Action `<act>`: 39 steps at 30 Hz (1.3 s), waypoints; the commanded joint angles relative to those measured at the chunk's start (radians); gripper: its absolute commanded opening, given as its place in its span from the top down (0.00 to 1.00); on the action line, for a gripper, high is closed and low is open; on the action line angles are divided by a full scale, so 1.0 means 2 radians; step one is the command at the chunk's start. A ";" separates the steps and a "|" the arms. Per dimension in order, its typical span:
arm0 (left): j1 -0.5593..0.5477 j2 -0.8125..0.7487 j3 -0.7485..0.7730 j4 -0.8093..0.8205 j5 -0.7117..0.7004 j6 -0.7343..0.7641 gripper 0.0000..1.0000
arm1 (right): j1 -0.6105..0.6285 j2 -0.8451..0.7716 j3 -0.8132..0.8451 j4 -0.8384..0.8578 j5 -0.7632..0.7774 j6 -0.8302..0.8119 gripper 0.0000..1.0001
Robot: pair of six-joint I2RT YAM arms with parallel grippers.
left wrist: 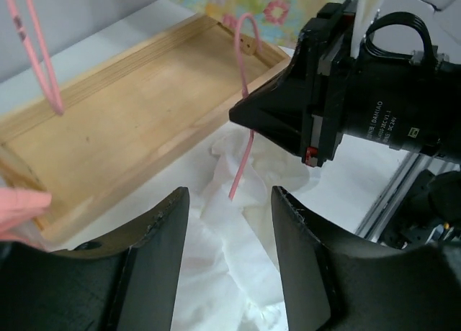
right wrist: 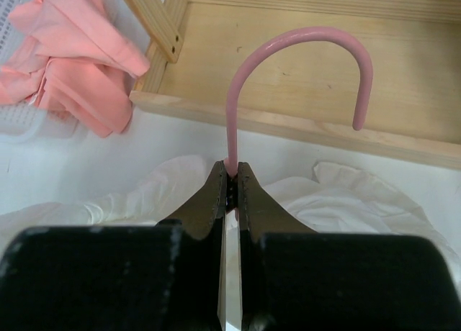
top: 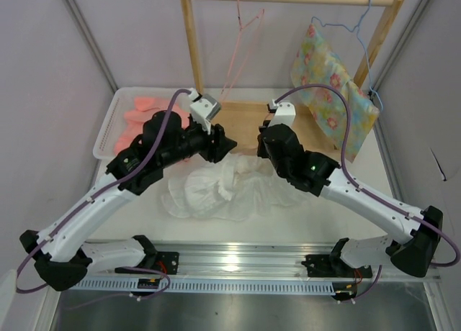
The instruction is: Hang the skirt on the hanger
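High over the table point(top: 288, 216), the right gripper point(right wrist: 230, 174) is pinching the hanger point(right wrist: 231, 122) tight by its neck, just under the hook, while the left gripper point(left wrist: 230, 196) is hovering with jaws wide apart, holding nothing. The skirt point(top: 216, 191) is lying crumpled on the table beneath both. Whether the wire is sitting inside its waist is hidden, so threading appears unfinished.

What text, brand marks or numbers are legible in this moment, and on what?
"DAMIAO": white print on the right arm's black wrist housing, left wrist view.
Finer line beside it and the small yellow sticker: too small to read.
Top and right wrist views: no readable text.
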 commanded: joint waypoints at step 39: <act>-0.005 0.126 -0.063 0.143 0.153 0.063 1.00 | -0.013 -0.046 0.022 -0.012 -0.045 -0.006 1.00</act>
